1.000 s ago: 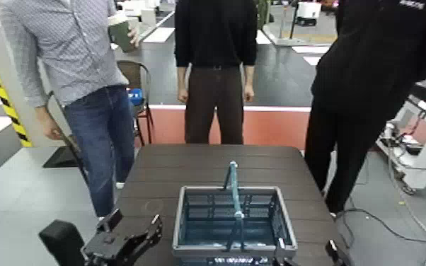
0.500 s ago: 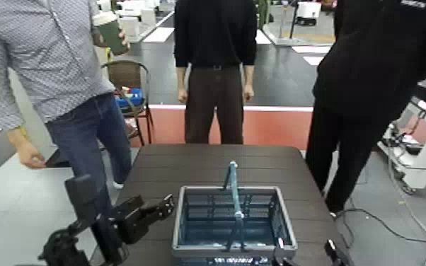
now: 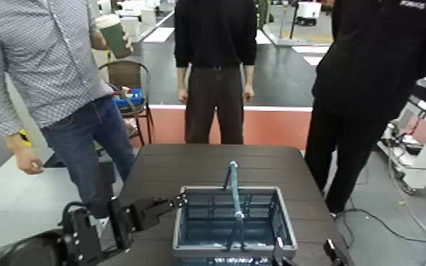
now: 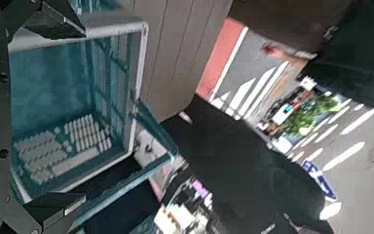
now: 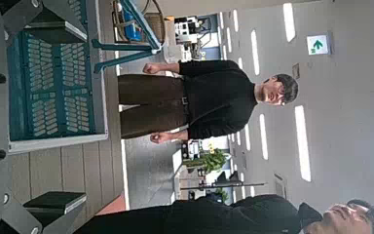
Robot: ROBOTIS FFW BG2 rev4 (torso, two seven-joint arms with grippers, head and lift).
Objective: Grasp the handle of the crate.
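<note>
The handle (image 3: 235,194) stands up over the middle of the crate (image 3: 194,252), maybe so it is easy to grab. The crate sits on the worktop (image 3: 212,155). The left gripper's (image 4: 83,115) jaws are wide open by the crate's left side. The right gripper's (image 3: 305,247) jaws are open too, near its right front corner. The handle lies between the two grippers, touching neither.

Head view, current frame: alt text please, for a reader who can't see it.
A crate with its handle raised stands on a dark table, the left gripper at its left side, the right gripper at its near right; three people stand beyond.
</note>
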